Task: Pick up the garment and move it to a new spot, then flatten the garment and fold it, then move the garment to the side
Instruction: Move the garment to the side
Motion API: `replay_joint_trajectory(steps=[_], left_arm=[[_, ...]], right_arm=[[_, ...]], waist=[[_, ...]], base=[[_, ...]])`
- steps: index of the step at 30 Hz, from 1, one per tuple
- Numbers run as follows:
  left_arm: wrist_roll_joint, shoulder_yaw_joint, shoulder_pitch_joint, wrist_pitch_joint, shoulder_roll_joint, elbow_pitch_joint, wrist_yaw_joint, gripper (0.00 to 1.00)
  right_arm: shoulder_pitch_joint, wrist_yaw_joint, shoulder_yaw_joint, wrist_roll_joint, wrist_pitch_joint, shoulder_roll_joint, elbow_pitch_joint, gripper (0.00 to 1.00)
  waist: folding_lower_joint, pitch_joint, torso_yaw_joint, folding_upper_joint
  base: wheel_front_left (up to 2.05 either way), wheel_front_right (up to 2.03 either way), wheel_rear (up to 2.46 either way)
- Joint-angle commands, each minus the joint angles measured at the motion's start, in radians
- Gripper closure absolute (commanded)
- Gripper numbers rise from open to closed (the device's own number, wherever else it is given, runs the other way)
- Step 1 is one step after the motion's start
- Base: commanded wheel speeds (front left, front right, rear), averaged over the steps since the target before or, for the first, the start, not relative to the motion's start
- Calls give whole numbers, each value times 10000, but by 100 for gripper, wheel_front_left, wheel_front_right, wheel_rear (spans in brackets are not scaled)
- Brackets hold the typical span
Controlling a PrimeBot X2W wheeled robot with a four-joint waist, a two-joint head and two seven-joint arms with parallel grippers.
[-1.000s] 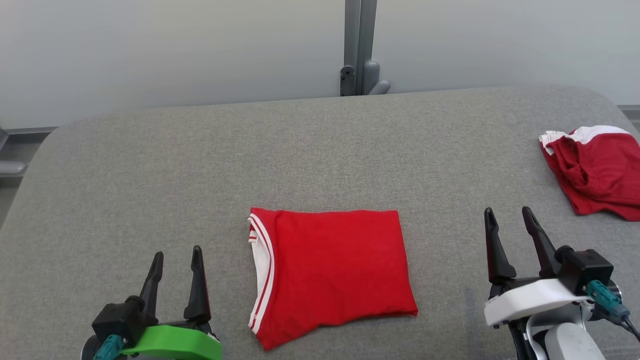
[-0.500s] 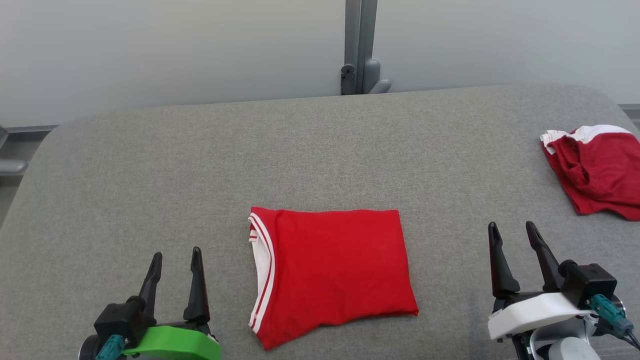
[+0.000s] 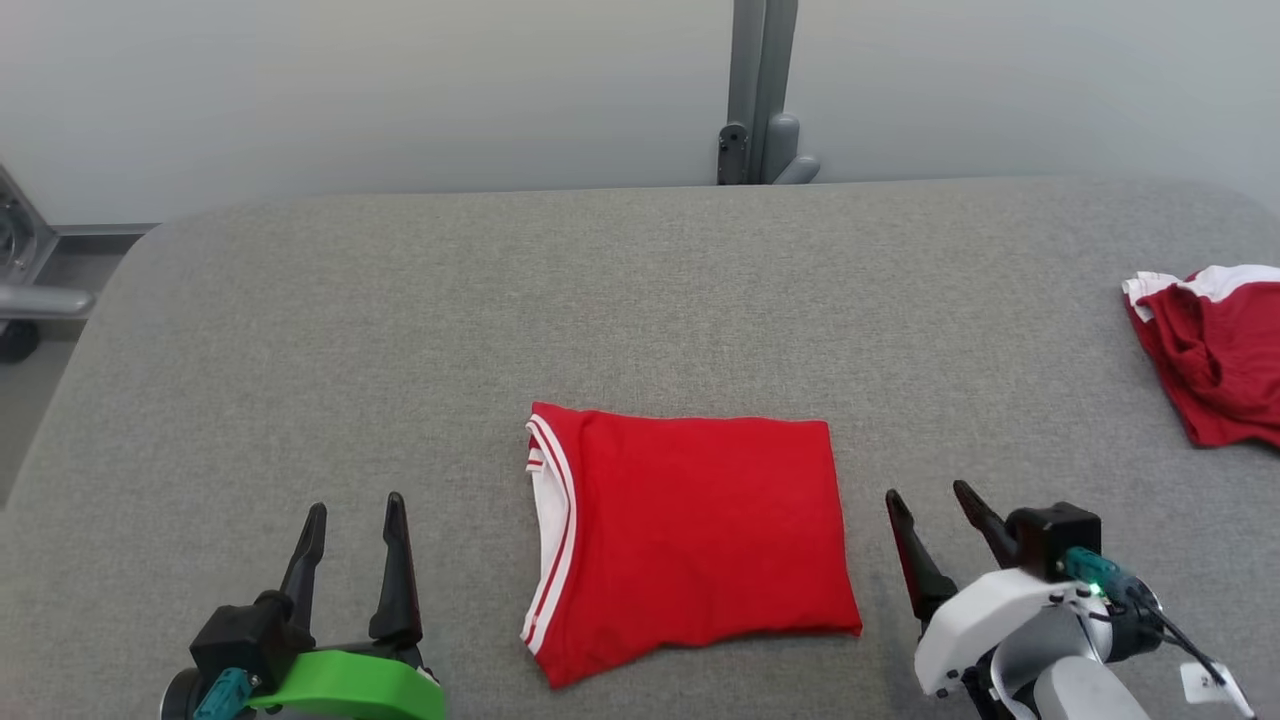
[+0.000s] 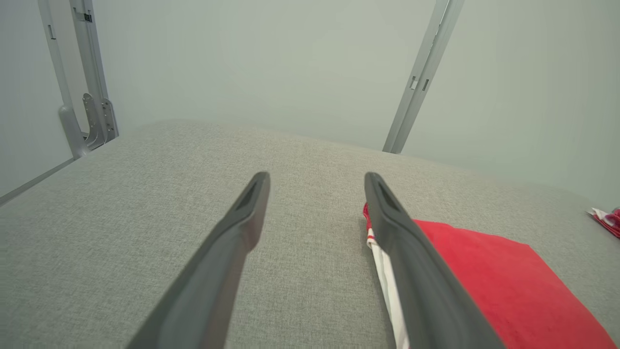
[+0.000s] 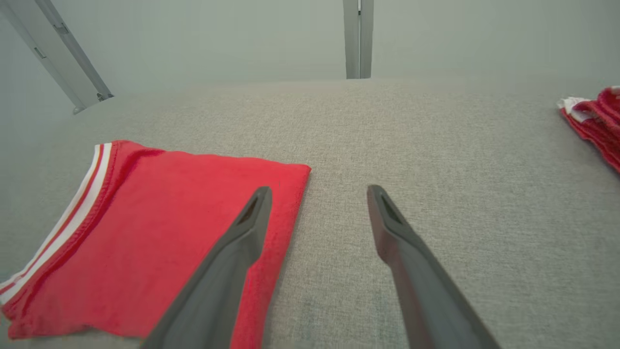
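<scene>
Lying folded at the front middle of the tabletop (image 3: 600, 300), the garment (image 3: 700, 540) is a flat red rectangle with white-striped trim (image 3: 552, 540) along its left edge. Well to its left hovers the left gripper (image 3: 356, 503) — fingers spread wide, nothing between them. Just beside the garment's right edge, the right gripper (image 3: 925, 491) is likewise wide open and empty. A crumpled red heap (image 3: 1215, 350) lies at the far right.

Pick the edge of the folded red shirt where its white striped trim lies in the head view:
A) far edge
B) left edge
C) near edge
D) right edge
B: the trim runs down the left edge of the shirt, on the side of the left gripper.
</scene>
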Motion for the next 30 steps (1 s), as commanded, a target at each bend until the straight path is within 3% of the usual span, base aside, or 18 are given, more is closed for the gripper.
replay_joint_trajectory(steps=[1, 12, 29, 30], left_arm=[[-71, -3, -82, -23, 17, 48, 31, 0], [-201, -73, -157, -25, 17, 71, 70, 0], [-92, -134, -182, -25, 17, 36, 99, 0], [-88, -125, -172, -25, 17, 30, 97, 0]], right_arm=[[-288, -6, 119, 282, 373, -169, 293, 0], [-1717, -4, 1084, 3112, 2452, -769, 2263, 0], [-2687, -4, 1806, 5370, 3125, -1218, 4177, 0], [-2721, -4, 1884, 5430, 3074, -1232, 4248, 29]], waist=[[0, 29, 169, 99], [0, 151, 964, 99], [0, 375, 1774, 99], [0, 384, 1785, 99]], base=[[0, 0, 0], [0, 0, 0], [0, 0, 0], [0, 0, 0]])
